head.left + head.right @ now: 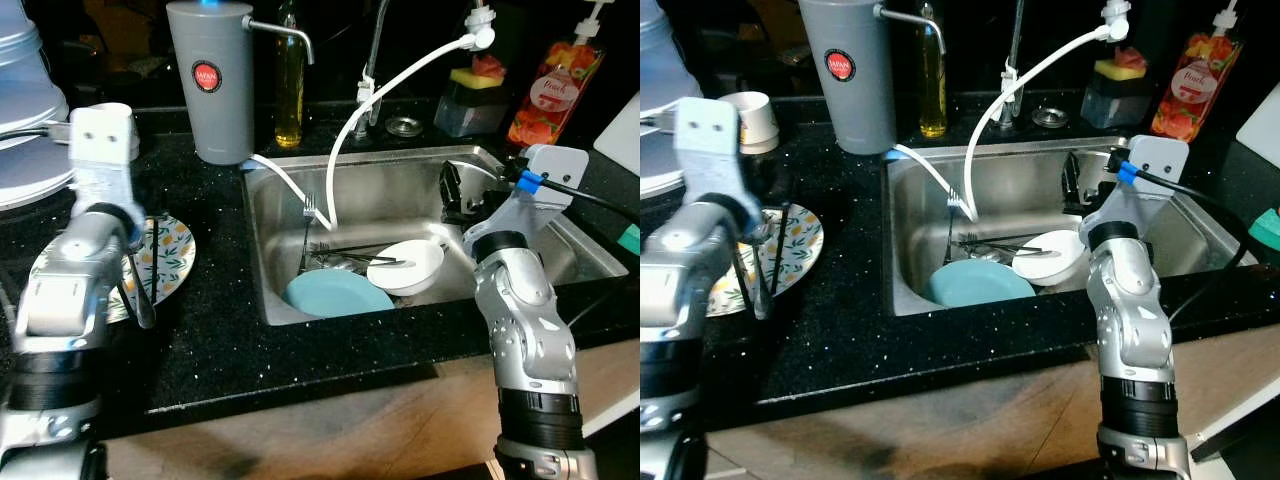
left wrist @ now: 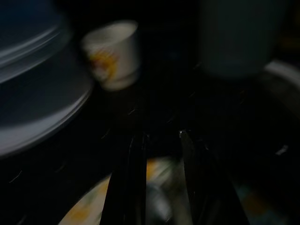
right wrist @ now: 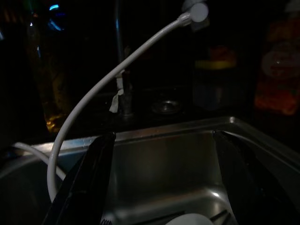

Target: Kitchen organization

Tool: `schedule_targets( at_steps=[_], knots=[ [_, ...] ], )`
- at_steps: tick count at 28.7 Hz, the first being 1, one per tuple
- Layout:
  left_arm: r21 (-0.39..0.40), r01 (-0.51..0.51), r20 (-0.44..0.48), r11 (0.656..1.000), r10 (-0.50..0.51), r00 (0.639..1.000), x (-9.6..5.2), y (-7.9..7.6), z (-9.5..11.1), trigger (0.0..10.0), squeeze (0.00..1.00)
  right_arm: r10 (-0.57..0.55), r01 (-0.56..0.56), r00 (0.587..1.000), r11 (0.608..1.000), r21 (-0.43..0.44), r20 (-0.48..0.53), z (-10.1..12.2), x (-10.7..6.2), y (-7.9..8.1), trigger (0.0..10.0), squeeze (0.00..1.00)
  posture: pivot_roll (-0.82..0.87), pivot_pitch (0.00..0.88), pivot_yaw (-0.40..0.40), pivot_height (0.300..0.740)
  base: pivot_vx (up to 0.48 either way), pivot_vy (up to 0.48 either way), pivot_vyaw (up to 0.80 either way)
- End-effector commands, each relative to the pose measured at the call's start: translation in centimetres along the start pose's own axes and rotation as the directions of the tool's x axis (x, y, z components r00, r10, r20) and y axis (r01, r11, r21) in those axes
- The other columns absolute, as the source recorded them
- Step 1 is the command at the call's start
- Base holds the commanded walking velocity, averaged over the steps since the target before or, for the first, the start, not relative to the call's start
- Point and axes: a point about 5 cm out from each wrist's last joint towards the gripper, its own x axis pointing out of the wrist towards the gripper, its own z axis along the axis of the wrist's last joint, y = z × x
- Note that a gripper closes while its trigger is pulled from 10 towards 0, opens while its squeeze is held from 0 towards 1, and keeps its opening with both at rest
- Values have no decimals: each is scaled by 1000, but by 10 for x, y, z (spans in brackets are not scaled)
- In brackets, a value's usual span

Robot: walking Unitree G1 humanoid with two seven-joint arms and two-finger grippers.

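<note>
A floral plate (image 1: 172, 250) lies on the black counter to the left of the sink. My left gripper (image 1: 140, 300) hangs just over it, its fingers (image 2: 136, 178) apart with nothing clearly held. In the steel sink (image 1: 520, 215) a light blue plate (image 1: 335, 293) leans by a white bowl (image 1: 410, 265), with forks and other cutlery (image 1: 335, 255) behind them. My right gripper (image 1: 450, 190) is inside the sink at its right side, above the bowl, wide open and empty, as the right wrist view (image 3: 164, 136) shows.
A white hose (image 1: 390, 85) arcs from the tap into the sink. A grey water jug (image 1: 210, 80), an oil bottle (image 1: 289, 90), a sponge holder (image 1: 475, 100) and a red soap bottle (image 1: 555, 85) line the back. Stacked plates (image 1: 25, 130) and a paper cup (image 1: 752, 120) sit far left.
</note>
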Motion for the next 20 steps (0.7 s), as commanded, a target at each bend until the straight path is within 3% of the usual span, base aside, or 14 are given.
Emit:
schedule_targets(
  at_steps=[1,4,5,12,13,14,18,20],
  knots=[
    [8,20,-63,1000,-20,998,-10,-7,-6,10000,0,14,-14,1000,1000,2,7,0,-2,2,10000,0,130,8,-12,740,0,0,0],
    [1,45,-84,999,-45,995,-16,-18,-9,10000,0,20,-20,1000,1000,6,3,-1,-1,4,10000,0,147,19,-14,740,0,0,0],
    [-4,52,-90,999,-52,995,-17,-23,-10,10000,1000,22,-22,1000,1000,7,1,-2,-1,5,10000,0,146,20,-15,740,0,0,0],
    [-47,16,-177,999,-24,984,-18,-37,-25,10000,1000,39,-39,999,999,8,0,-2,0,9,10000,0,138,27,-13,740,0,0,0],
    [-62,11,-180,998,-23,983,-15,-38,-26,10000,545,40,-40,999,999,7,0,-2,0,9,10000,0,135,26,-17,740,0,0,0],
    [-70,11,-182,997,-23,983,-12,-40,-25,10000,0,40,-40,999,999,9,-1,-2,0,8,10000,0,136,25,-16,740,0,0,0],
    [-112,13,-184,994,-33,982,1,-46,-23,10000,0,41,-41,999,999,12,0,-2,0,9,10000,0,124,17,-14,740,0,0,0],
    [-147,4,-243,989,-40,969,11,-50,-33,10000,0,39,-39,999,999,14,5,-2,0,10,10000,0,111,11,1,740,0,0,0]
  ],
)
